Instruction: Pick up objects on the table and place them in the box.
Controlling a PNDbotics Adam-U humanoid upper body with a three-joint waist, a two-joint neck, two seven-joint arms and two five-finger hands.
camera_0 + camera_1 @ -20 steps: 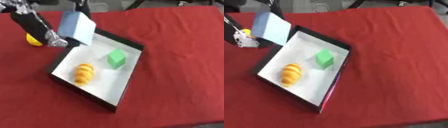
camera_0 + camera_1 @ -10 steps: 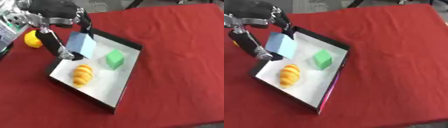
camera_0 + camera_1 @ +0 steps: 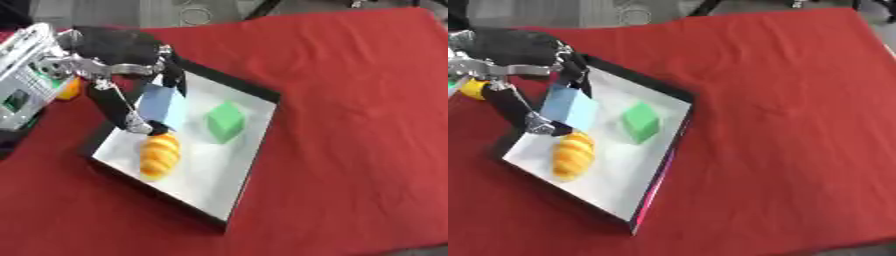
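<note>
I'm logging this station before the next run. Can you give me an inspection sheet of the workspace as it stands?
Surface: red cloth over the table, creased.
Job's things: black-rimmed box holding a croissant and a green block; blue block over the box, pinched by the left robot hand; a yellow thing outside the box at left.
Clutter: nothing seen.
Robot hands: left shut on the blue block; right not in view.
Cables: one coiled on the floor beyond the far edge.
Surroundings: grey floor beyond the far edge.
</note>
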